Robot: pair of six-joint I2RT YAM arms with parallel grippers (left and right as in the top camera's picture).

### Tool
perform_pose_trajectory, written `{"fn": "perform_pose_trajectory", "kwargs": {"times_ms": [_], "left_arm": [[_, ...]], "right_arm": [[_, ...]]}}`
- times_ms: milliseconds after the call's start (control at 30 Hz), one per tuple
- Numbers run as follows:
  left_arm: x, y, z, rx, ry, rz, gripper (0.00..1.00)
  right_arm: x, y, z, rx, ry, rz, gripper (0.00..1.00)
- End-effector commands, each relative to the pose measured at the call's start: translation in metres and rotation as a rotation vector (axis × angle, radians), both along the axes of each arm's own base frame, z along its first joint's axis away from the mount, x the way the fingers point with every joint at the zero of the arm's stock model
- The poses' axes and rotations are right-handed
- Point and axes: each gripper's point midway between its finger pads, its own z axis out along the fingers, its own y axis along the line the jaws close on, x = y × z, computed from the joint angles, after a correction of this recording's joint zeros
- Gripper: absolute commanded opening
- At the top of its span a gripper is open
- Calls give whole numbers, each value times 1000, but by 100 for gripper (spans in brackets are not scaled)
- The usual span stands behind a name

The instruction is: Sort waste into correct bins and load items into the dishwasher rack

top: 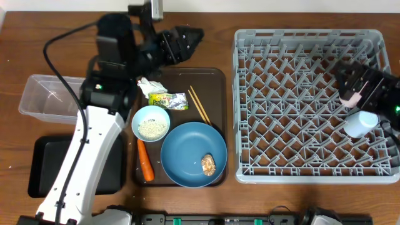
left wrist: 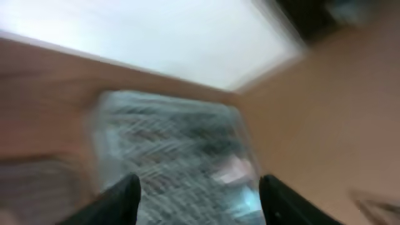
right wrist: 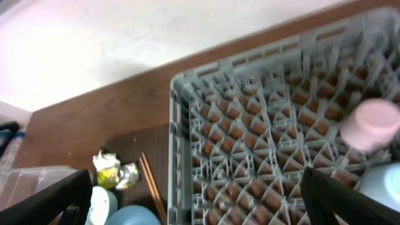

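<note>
My left gripper hangs open and empty over the table, behind the brown serving tray; its wrist view is blurred. On that tray lie a crumpled napkin, a green-yellow wrapper, chopsticks, a pale blue bowl holding rice, a carrot and a dark blue plate with a brownish food lump. My right gripper is wide open and empty over the grey dishwasher rack. A pink cup and a pale blue cup stand in the rack beside it.
A clear plastic tub sits at the left edge with a shallow black tray in front of it. The left arm's white link crosses above the black tray. A light wall rises behind the table.
</note>
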Motion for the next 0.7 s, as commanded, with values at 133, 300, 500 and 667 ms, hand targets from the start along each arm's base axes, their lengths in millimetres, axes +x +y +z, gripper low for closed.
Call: {"fn": "perform_pose_trajectory", "kwargs": {"times_ms": [133, 300, 500, 667], "left_arm": [[-32, 84, -90, 643, 215, 228, 62], [-65, 93, -131, 759, 392, 103, 62], [-48, 87, -173, 872, 417, -35, 63], [-17, 79, -224, 912, 432, -85, 73]], "right_arm": [[5, 11, -19, 19, 79, 57, 99], [17, 25, -27, 18, 101, 115, 96], [34, 46, -49, 31, 170, 193, 88], [40, 63, -68, 39, 244, 247, 83]]}}
